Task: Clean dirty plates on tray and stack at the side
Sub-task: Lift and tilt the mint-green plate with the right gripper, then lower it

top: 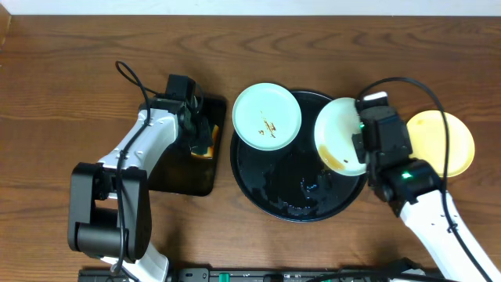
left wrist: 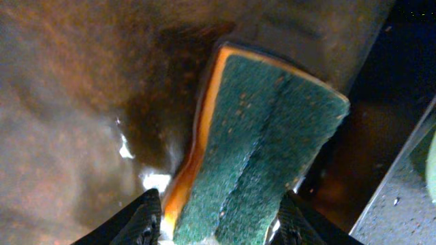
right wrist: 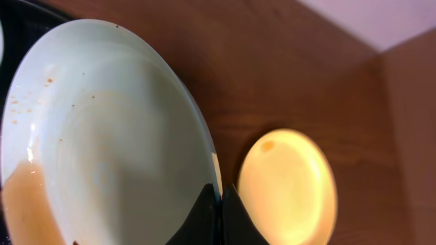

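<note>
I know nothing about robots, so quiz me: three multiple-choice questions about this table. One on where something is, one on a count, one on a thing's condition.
1. Where is the yellow plate?
A) stacked on another plate
B) on the bare wood beside the round tray
C) in the left fingers

2. How many plates are in view?
A) two
B) three
C) five

3. The pale plate pinched in the right fingers is:
A) spotless
B) broken in half
C) smeared with brown sauce

1 B: it lies alone on the wood, right of the tray.
2 B: the pinched one, a mint plate on the tray's edge, and the yellow one.
3 C: brown sauce pools at its lower edge.
</note>
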Robot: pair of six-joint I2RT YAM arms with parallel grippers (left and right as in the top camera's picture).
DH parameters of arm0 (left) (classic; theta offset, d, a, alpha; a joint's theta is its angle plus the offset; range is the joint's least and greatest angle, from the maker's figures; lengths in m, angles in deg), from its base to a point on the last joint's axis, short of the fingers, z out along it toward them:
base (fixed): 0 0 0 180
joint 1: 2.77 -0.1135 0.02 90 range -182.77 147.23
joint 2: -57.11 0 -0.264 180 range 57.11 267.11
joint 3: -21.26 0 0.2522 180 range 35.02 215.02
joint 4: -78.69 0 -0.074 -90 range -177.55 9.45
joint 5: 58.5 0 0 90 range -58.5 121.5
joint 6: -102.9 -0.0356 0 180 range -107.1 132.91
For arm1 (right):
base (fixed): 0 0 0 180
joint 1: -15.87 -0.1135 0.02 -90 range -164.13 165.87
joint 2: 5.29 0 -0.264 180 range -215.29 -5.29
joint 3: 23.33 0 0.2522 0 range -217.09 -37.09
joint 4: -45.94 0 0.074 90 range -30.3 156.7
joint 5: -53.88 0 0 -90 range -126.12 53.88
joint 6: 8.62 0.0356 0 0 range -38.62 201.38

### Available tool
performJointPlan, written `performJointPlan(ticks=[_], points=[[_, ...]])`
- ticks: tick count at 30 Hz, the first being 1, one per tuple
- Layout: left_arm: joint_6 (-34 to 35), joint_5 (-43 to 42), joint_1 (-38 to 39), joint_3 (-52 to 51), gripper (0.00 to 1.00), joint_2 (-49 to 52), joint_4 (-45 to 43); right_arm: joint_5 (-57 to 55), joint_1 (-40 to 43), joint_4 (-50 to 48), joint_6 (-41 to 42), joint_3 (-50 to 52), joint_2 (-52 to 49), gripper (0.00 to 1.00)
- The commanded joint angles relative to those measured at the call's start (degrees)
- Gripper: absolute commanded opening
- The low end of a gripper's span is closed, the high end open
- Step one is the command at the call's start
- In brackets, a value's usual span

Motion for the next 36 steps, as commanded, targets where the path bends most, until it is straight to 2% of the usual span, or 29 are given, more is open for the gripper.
performJointPlan(ticks=[1, 4, 7, 12, 16, 20, 26, 32, 36], points=[[-0.2, 1.11, -0.28, -0.44, 0.56, -0.63, -0.9, -10.16, -4.2, -1.09, -4.87, -1.11, 0.74, 0.01], [-0.17, 1.09, -0.28, -0.44, 0.56, -0.52, -1.31, -12.52, -7.8, -1.84, -7.56, -1.11, 0.74, 0.01], [-0.17, 1.07, -0.28, -0.44, 0.52, -0.46, -1.03, -11.93, -9.03, -1.38, -5.55, -1.11, 0.7, 0.01], [-0.17, 1.03, -0.28, -0.44, 0.51, -0.44, -1.03, -10.84, -8.96, 2.95, 7.69, -1.11, 0.63, 0.01], [-0.2, -0.5, -0.17, -0.44, 0.52, -0.42, -1.11, -2.05, -8.92, 8.04, 17.4, -1.09, -0.55, 0.01], [-0.2, -0.63, -0.13, -0.44, 0.58, -0.37, -1.11, 2.86, -8.92, 12.57, 25.73, -1.07, -3.23, 0.01], [-0.2, -0.66, -0.13, -0.44, 0.61, 0.11, -1.31, 5.92, -8.92, 17.38, 37.97, -1.07, -8.94, 0.01], [-0.61, -0.68, -0.13, -0.44, 0.61, 1.16, -1.29, 10.67, -8.92, 18.23, 41.72, -1.07, -13.16, 0.01], [-0.63, -2.8, -0.13, -0.44, 0.51, 1.2, -1.57, 15.28, -8.94, 18.45, 41.7, -1.07, -15.89, 0.01]])
